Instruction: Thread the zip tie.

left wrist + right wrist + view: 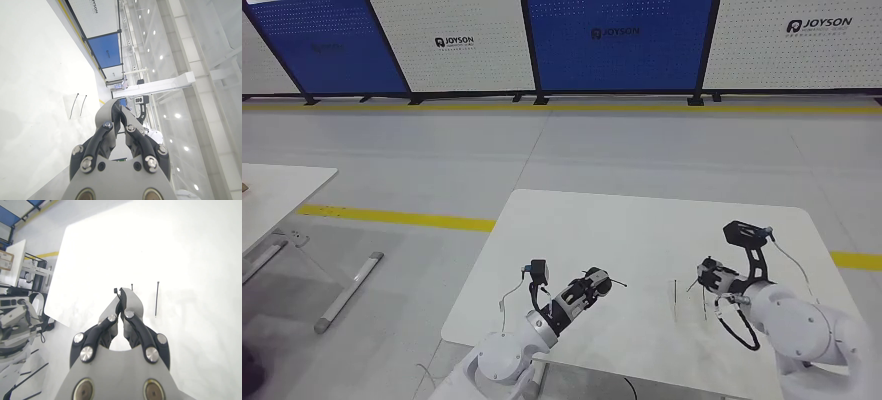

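My right gripper (120,294) is shut on a black zip tie (115,291), whose square head pokes out past the fingertips. In the top view the right gripper (705,273) hovers at the table's right side, just above two more black zip ties (675,292) lying side by side. These show as thin straight strips in the right wrist view (157,298) and in the left wrist view (72,108). My left gripper (120,106) is shut, pads pressed together, left of the table's middle (597,280). A thin dark sliver juts from its tip in the top view; I cannot tell what it is.
The white table (642,230) carries a clear flat sheet (66,106) under the loose zip ties. Another white table (272,195) stands off to the left across the grey floor. Blue and white panels (622,45) line the back.
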Robot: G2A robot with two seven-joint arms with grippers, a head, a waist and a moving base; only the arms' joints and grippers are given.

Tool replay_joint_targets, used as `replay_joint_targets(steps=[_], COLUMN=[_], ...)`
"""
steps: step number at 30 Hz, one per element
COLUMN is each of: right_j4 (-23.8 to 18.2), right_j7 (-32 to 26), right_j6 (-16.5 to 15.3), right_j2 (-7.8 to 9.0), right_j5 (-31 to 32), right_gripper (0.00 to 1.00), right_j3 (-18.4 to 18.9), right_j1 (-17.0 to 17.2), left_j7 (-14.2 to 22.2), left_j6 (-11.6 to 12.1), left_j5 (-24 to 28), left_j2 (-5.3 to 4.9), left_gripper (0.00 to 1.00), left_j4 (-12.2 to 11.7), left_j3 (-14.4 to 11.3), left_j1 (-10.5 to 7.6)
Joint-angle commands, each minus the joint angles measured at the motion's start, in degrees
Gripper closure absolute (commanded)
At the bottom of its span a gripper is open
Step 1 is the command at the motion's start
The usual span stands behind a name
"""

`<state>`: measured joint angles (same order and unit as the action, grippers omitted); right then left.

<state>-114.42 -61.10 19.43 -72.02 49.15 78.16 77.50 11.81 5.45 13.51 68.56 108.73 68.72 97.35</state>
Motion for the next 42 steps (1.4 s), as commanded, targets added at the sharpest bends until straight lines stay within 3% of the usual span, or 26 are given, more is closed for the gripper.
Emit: replay_joint_targets(steps=[1,6,14,17,20,24,27,37,42], right_j4=[-1.5,-5.6,-5.6,-5.3,-5.4,-4.7,-4.1,-4.0,-4.7], right_j7=[5.1,11.4,11.6,14.2,20.7,29.3,31.0,31.2,40.6], right_j6=[0.0,0.0,0.0,-0.7,-0.8,-2.3,-2.5,-2.8,-4.0], right_j2=[-0.4,-1.6,-1.73,-1.75,-2.12,-2.66,-2.81,-2.84,-3.38], right_j5=[-2.4,-7.2,-8.1,-7.9,-10.8,-12.6,-12.8,-13.4,-12.6], right_gripper=[1.0,1.0,1.0,1.0,1.0,1.0,1.0,1.0,1.0], right_j3=[1.3,2.6,2.6,2.5,2.2,-1.0,-2.2,-2.3,-5.8], right_j1=[1.6,6.4,6.7,7.3,8.4,10.4,10.7,10.8,12.8], left_j7=[0.0,0.0,0.0,-3.8,-8.5,-12.6,-15.6,-15.8,-15.8], left_j6=[0.0,0.0,0.0,-0.3,-0.8,-1.5,-1.2,-1.2,-1.2], left_j5=[0.0,0.0,0.0,-6.3,-7.1,-12.5,-13.7,-13.7,-13.7], left_j2=[0.0,0.0,0.0,0.14,0.93,1.95,2.62,2.68,2.68], left_gripper=[1.0,1.0,1.0,1.0,1.0,1.0,1.0,1.0,1.0], left_j4=[0.0,0.0,0.0,0.2,0.5,-1.9,-3.8,-4.0,-4.0], left_j3=[0.0,0.0,0.0,-0.9,-3.9,-9.1,-11.5,-11.7,-11.7], left_j1=[0.0,0.0,0.0,-1.93,-4.44,-8.34,-9.9,-10.04,-10.04])
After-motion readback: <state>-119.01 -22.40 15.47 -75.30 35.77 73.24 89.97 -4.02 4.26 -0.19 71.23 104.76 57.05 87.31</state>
